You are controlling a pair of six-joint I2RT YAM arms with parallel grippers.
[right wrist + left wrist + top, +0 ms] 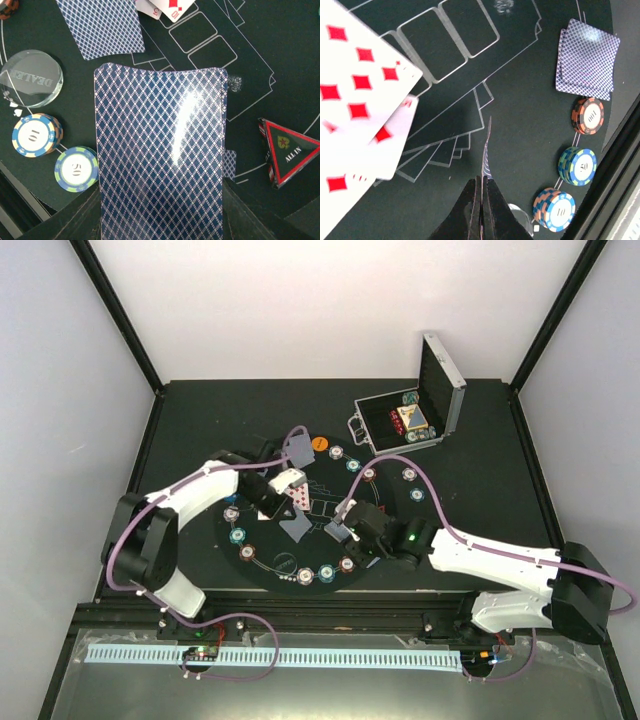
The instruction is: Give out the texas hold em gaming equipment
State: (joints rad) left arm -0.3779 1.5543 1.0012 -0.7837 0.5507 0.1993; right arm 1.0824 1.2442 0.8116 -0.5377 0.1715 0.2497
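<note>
Two grippers are closed on cards over the round black mat (268,540). The left gripper (482,196) has its jaws pinched narrow on a single playing card (487,150), seen edge-on above the card outlines printed on the mat. At the left of that wrist view are overlapping face-up diamond cards (360,95). At the upper right lies a pair of face-down cards (587,60), blue-patterned backs up, one almost covering the other. Below that pair, along the mat's edge, three chip stacks stand in a row: a stack marked 100 (588,116), a stack marked 50 (578,166) and a stack marked 10 (555,209). The right gripper (160,222) clamps a deck of playing cards (160,145) by its long edges, with the patterned back towards the wrist camera and the deck held above the mat. Left of the deck sits a clear dealer button (31,77). To the deck's right is a red-edged triangle marker (290,150) reading ALL IN. From above, more chip stacks ring the mat's rim and an orange disc (320,444) sits at its far edge. The open silver case (415,410) stands on the table beyond the mat at the right rear, with chips inside.
</note>
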